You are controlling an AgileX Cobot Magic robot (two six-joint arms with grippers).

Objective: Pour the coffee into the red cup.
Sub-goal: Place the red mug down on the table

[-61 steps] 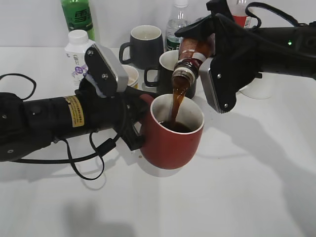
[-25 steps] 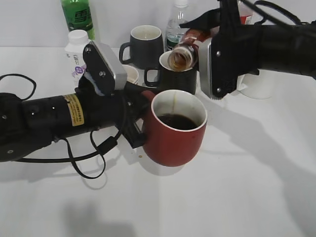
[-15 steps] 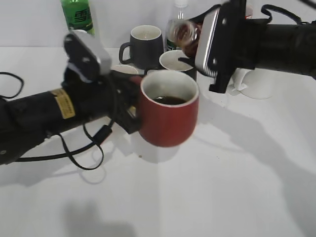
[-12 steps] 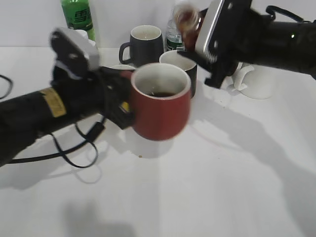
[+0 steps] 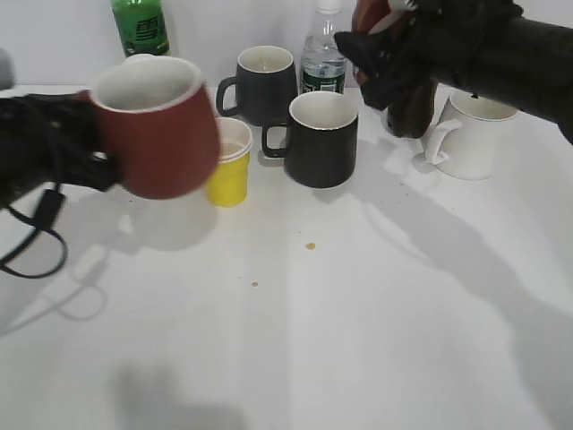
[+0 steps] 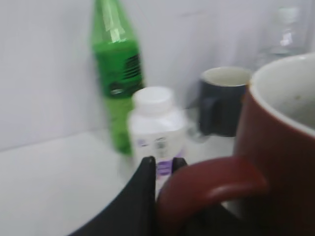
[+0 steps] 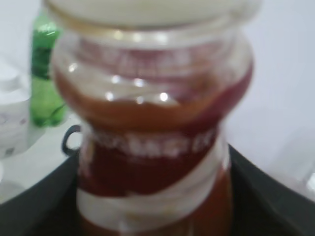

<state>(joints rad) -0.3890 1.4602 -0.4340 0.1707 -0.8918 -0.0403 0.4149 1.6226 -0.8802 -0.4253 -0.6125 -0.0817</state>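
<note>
The left claw is gripping the red cup by its loop handle and holding it up off the counter, over on the left side of the exterior view. The cup is blurry there and leaning a bit, with its off-white inside showing. In the left wrist view the handle is sitting right against the dark fingers, though how far the jaws are closed is mostly hidden behind the handle.

The right claw is clamped on the coffee — it's holding the bottle up at the back right, close to the white mug. The right wrist view is basically filled with the bottle: brown liquid, red-brown label with white lettering, all a bit out of focus. Can't tell from that view exactly how the fingers are wrapping it, just dark shapes on both sides.

Sitting on the counter between the two arms: a small yellow cup just beside the red cup, a black mug in the middle, a dark grey mug behind it, a clear water bottle, a green bottle at the back left, and a white capped bottle that shows best in the left wrist view. There are also a couple of small brown drops lying on the counter in front of the black mug
</note>
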